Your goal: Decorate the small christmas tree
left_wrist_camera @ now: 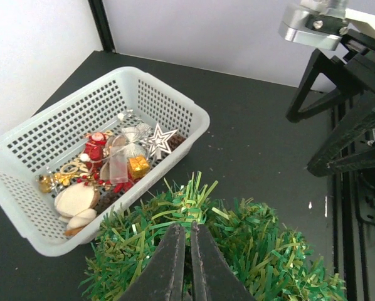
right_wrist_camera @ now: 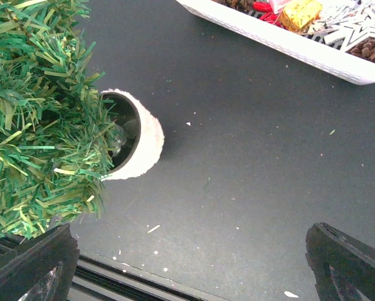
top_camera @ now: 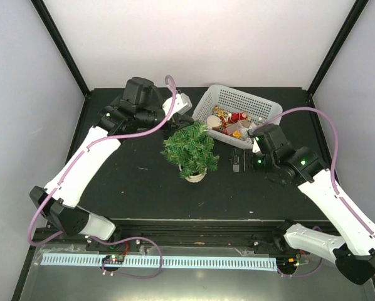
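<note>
While both arms reach in over the black tabletop (top_camera: pixel 131 182):
Tree: the small christmas tree (top_camera: pixel 191 149) stands mid-tabletop in its white pot, just in front of the white basket (top_camera: pixel 258 101) (ornaments inside).
Left claw (left_wrist_camera: pixel 189 237): pinched closed on the tree's top needles.
Right claw (right_wrist_camera: pixel 194 266): spread wide, empty, low beside the pot.
</note>
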